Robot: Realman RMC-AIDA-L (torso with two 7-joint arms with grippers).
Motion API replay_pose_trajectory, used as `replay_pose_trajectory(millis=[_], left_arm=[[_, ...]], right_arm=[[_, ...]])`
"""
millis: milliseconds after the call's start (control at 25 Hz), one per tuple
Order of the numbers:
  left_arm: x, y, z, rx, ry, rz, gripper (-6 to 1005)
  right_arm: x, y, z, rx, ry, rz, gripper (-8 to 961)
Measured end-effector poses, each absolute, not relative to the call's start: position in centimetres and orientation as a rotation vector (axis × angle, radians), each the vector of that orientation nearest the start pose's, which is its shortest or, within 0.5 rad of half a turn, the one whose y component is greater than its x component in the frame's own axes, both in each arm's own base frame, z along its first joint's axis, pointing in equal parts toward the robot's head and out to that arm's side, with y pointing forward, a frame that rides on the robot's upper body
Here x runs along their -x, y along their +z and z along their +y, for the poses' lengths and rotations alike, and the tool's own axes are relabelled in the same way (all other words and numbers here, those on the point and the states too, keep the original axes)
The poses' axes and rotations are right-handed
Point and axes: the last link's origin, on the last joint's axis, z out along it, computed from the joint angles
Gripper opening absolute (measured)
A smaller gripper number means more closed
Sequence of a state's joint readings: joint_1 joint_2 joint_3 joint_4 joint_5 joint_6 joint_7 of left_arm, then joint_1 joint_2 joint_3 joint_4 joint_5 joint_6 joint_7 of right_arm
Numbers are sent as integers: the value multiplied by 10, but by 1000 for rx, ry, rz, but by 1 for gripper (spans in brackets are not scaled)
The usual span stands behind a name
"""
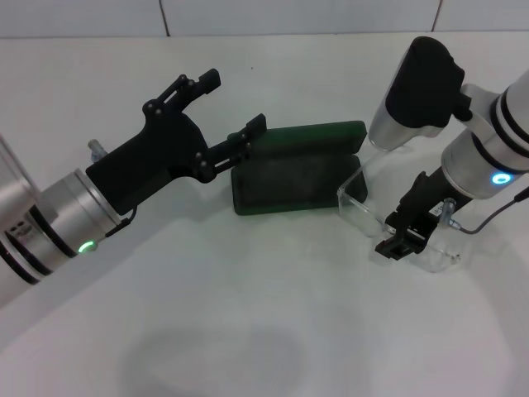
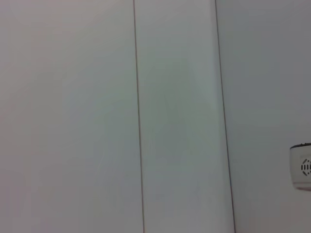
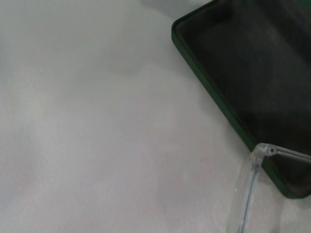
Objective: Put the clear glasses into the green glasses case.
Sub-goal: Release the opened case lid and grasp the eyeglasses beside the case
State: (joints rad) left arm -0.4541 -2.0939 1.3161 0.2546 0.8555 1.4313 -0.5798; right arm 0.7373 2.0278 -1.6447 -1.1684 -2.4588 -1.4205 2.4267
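Observation:
The green glasses case (image 1: 289, 184) lies open at mid-table, its lid (image 1: 318, 137) raised at the far side and its dark lining showing (image 3: 252, 73). The clear glasses (image 1: 354, 192) sit just right of the case, one end by its right edge (image 3: 260, 155). My right gripper (image 1: 398, 241) is closing on the glasses' frame near their right side. At the case's left end my left gripper (image 1: 235, 101) hovers open, its lower finger (image 1: 248, 132) beside the lid's left corner. It holds nothing.
The white table (image 1: 248, 314) extends wide in front of the case. A tiled wall (image 1: 297, 16) runs along the back. The left wrist view shows only wall panels and a small white device (image 2: 301, 167).

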Motion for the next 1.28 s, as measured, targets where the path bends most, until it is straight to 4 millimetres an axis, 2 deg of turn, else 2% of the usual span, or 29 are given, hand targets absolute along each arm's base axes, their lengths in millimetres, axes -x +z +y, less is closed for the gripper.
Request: replay_pose_trajectory(millis=[800,1280], left_arm=[[249,-44,312,2244,-1066,-226,878],[250,-45,312,2244,-1067,-228,877]], right_arm=[[-160,-57,357,2821,-668,494,290],[-160,-58,357,2818,-659,484,254]])
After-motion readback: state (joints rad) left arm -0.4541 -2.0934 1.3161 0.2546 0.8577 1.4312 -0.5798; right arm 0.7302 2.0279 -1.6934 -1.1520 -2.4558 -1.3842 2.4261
